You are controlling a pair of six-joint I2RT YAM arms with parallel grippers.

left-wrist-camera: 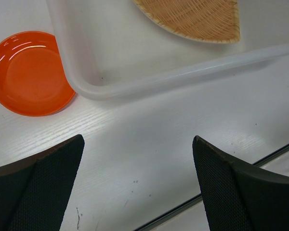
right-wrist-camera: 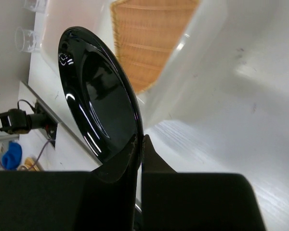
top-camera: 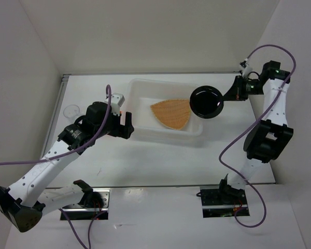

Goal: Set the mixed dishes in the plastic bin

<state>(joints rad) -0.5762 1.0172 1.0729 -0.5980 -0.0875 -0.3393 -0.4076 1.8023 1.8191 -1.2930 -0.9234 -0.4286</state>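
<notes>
The white plastic bin (top-camera: 143, 89) stands at the table's middle back with the tan woven plate (top-camera: 171, 114) lying inside it. My right gripper (top-camera: 227, 96) is shut on the rim of the black plate (top-camera: 206, 102) and holds it tilted over the bin's right end. In the right wrist view the black plate (right-wrist-camera: 96, 96) stands on edge between my jaws (right-wrist-camera: 140, 140), above the bin wall (right-wrist-camera: 197, 62). My left gripper (top-camera: 126, 124) is open and empty at the bin's left front corner (left-wrist-camera: 159, 79). The orange plate (left-wrist-camera: 31, 72) lies on the table just left of that corner. Two clear cups (right-wrist-camera: 29, 38) stand far left.
One clear cup (top-camera: 71, 110) shows near the table's left edge, behind my left arm. White enclosure walls close in the left, back and right. A dark metal strip (left-wrist-camera: 216, 185) runs along the table's front edge. Purple cables loop off both arms.
</notes>
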